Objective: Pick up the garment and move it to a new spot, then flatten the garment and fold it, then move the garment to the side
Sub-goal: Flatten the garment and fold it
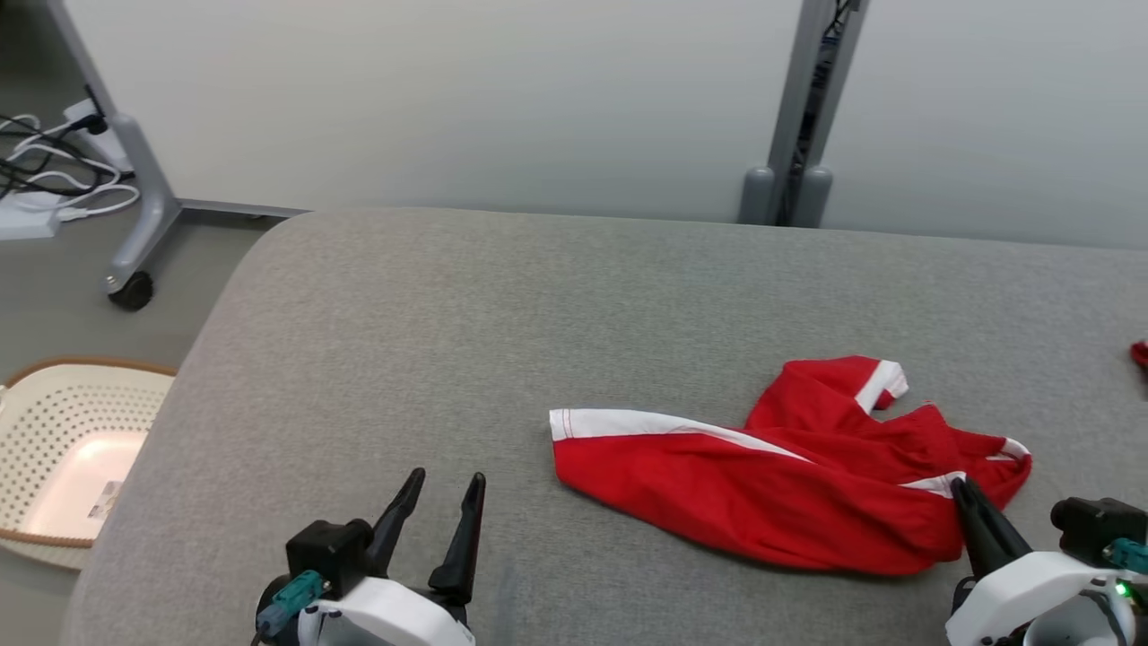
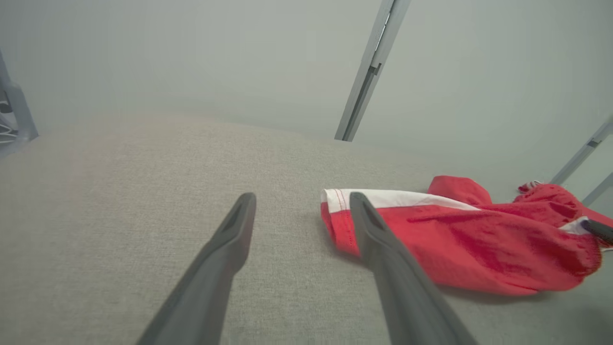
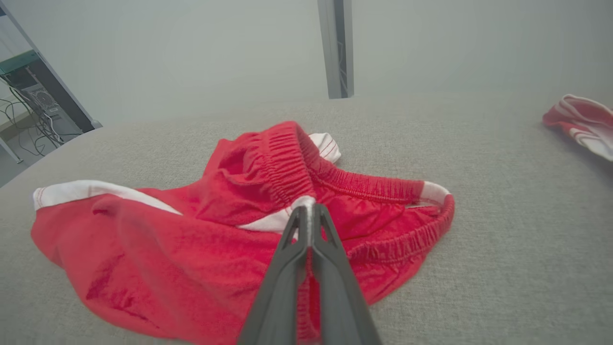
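Right pincer [image 3: 310,210] pinches, fingers together, the gathered elastic waistband [image 3: 287,163] of crumpled red-and-white shorts [image 1: 762,484] toward the woven grey desk's [image 1: 448,341] near right edge; left pincer [image 1: 447,477] gapes apart, empty.

Left gripper [image 2: 302,201] fingers spread apart, low over grey pad [image 2: 143,191], just left of garment [image 2: 479,244]. Garment red with white band, crumpled, lying on pad. Right gripper [image 2: 598,230] tip at garment's far right end. Grey post [image 2: 368,72] behind garment.
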### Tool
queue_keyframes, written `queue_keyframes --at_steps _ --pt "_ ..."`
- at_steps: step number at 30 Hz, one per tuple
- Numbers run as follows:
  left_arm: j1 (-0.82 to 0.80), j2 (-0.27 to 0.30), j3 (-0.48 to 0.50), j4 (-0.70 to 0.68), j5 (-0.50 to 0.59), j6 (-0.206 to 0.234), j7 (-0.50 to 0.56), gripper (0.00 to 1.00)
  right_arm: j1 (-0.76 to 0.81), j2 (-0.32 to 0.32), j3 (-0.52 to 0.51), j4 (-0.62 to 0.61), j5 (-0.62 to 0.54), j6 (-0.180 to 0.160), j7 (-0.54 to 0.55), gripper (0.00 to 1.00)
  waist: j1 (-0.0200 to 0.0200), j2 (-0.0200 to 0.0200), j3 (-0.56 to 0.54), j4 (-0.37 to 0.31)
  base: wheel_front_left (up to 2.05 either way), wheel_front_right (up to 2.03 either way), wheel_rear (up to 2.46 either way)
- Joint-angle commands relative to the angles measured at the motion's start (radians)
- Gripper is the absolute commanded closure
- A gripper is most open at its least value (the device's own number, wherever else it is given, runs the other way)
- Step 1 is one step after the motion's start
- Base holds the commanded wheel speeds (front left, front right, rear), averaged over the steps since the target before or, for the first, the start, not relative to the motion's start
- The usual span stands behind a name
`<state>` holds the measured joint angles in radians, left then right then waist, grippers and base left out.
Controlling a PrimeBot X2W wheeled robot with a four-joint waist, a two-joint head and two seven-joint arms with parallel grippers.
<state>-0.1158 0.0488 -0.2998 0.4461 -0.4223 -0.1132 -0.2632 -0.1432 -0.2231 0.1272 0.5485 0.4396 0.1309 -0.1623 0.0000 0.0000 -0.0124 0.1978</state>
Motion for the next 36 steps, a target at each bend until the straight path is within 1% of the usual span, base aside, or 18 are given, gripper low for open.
queue_keyframes --at_steps 1,5,10,14,16,26,27,32,36 --pt "-0.03 0.004 -0.009 0.018 -0.004 -0.005 -0.001 0.0 0.01 0.002 0.001 -0.014 0.001 0.0 0.01 1.0 0.0 0.0 0.002 -0.027 0.0 0.0 0.0" --pt "-0.064 0.004 -0.055 0.097 -0.039 -0.013 -0.001 0.0 0.022 0.005 0.02 -0.041 -0.008 0.0 0.03 1.0 0.0 0.0 0.006 -0.062 0.0 0.0 0.0" --pt "-0.148 0.004 -0.111 0.198 -0.09 -0.019 -0.001 0.0 0.025 0.004 0.042 -0.061 -0.019 0.0 0.047 1.0 0.0 0.0 0.022 -0.093 0.0 0.0 0.0" --pt "-0.214 0.005 -0.151 0.243 -0.139 -0.019 -0.001 0.0 0.026 0.007 0.058 -0.063 -0.031 0.0 0.058 1.0 0.0 0.0 0.04 -0.111 0.0 0.0 0.0" --pt "-0.239 0.009 -0.187 0.268 -0.168 -0.019 -0.001 0.0 0.028 0.007 0.064 -0.063 -0.03 0.0 0.061 1.0 0.0 0.0 0.045 -0.118 0.0 0.0 0.0" --pt "-0.346 0.07 -0.369 0.319 -0.327 -0.019 0.01 0.0 0.026 -0.007 0.11 -0.066 -0.006 0.0 0.068 1.0 0.0 0.0 0.063 -0.13 0.0 0.0 0.0" --pt "-0.346 0.07 -0.369 0.319 -0.327 -0.019 0.01 0.0 0.026 -0.007 0.11 -0.066 -0.006 0.0 0.068 1.0 0.0 0.0 0.063 -0.13 0.0 0.0 0.0" --pt "-0.405 0.105 -0.439 0.321 -0.436 -0.019 0.047 0.0 0.007 -0.011 0.122 -0.064 -0.005 0.0 0.061 1.0 0.0 0.0 0.083 -0.133 0.0 0.0 0.0" --pt "-0.449 0.123 -0.501 0.326 -0.516 -0.019 0.114 0.0 -0.008 -0.009 0.129 -0.06 -0.01 0.0 0.058 1.0 0.0 0.0 0.105 -0.143 0.0 0.0 0.0"
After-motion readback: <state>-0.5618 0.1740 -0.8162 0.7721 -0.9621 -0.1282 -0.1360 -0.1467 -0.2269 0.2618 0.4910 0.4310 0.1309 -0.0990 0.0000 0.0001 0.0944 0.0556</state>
